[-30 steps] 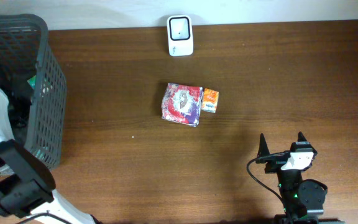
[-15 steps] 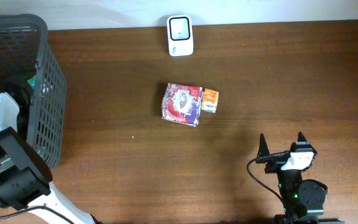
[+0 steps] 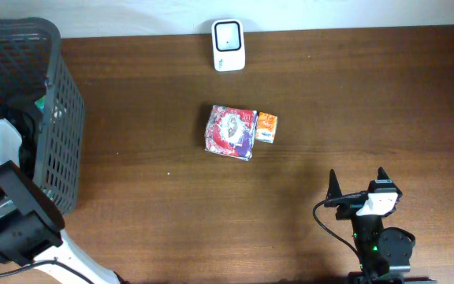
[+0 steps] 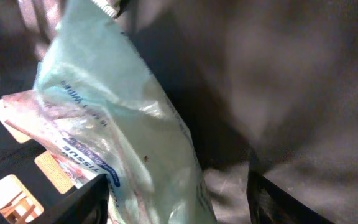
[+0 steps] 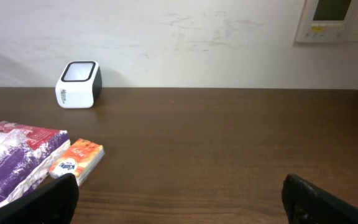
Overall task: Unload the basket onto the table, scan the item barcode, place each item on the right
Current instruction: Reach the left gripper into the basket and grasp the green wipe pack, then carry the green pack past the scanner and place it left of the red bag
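The pale green soft plastic packet [image 4: 117, 118], printed with blue lettering and a pink-and-white band at its lower edge, lies inside the dark grey mesh plastic basket [image 3: 61, 118] at the left end of the table, leaning against the basket's latticed wall in the left wrist view. The left gripper [image 4: 179, 202] is down in the basket with its jaws spread apart on either side of the packet's lower end: one black finger [image 4: 86, 202] sits just beside the packet's printed edge, while the other finger [image 4: 278, 199] stands clear of it, so nothing is clamped. From overhead only the white left arm [image 3: 6, 158] shows, reaching over the basket rim, and the packet itself is mostly hidden by the arm and gripper. The white rounded barcode scanner [image 3: 228, 45] stands at the far edge of the brown wooden table [image 3: 369, 95], against the pale wall, well apart from the basket. Near the middle of the table lies a red-and-purple patterned foil packet [image 3: 231, 132], and a small orange packet [image 3: 266, 127] lies touching its right side. The right gripper [image 3: 357, 183] rests near the front right of the table with its jaws wide apart and holding nothing; its wrist camera looks across the bare wood toward the scanner [image 5: 78, 84], with the foil packet [image 5: 11, 158] and the orange packet [image 5: 76, 160] at the left.
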You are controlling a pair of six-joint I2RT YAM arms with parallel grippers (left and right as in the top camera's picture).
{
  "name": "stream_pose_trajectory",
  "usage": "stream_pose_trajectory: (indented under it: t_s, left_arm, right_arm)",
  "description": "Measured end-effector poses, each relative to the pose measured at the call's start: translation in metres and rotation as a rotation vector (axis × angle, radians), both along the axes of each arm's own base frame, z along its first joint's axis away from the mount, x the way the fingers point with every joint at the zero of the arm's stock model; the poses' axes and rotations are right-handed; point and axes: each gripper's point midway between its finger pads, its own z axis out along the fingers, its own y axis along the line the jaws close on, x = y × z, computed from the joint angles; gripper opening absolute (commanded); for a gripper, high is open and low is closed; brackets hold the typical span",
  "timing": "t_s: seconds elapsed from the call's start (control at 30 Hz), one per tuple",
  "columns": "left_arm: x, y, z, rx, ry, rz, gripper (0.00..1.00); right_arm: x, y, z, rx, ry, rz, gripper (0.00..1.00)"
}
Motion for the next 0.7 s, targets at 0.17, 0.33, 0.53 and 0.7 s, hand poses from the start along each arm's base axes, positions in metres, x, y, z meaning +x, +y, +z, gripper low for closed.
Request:
stream_pose_trajectory:
  t_s: [0.17, 0.33, 0.53, 0.7]
  left_arm:
    - [-0.01, 0.007, -0.001, 0.024, 0.06, -0.005, 0.0]
    - [0.012, 0.014, 0.016, -0.01, 0.017, 0.006, 0.0]
    - [0.089, 0.02, 0.14, -0.024, -0.371, 0.006, 0.0]
    - [0.121, -0.003, 0.249, -0.043, -0.724, -0.067, 0.0]
  right_arm:
    - [0.0, 0.0, 0.0, 0.001, 0.0, 0.0, 0.99]
    - [0.0, 0.0, 0.0, 0.0, 0.0, 0.0, 0.99]
    - [0.0, 0.0, 0.0, 0.0, -0.001, 0.0, 0.99]
    - [0.0, 0.0, 0.0, 0.001, -0.001, 0.0, 0.99]
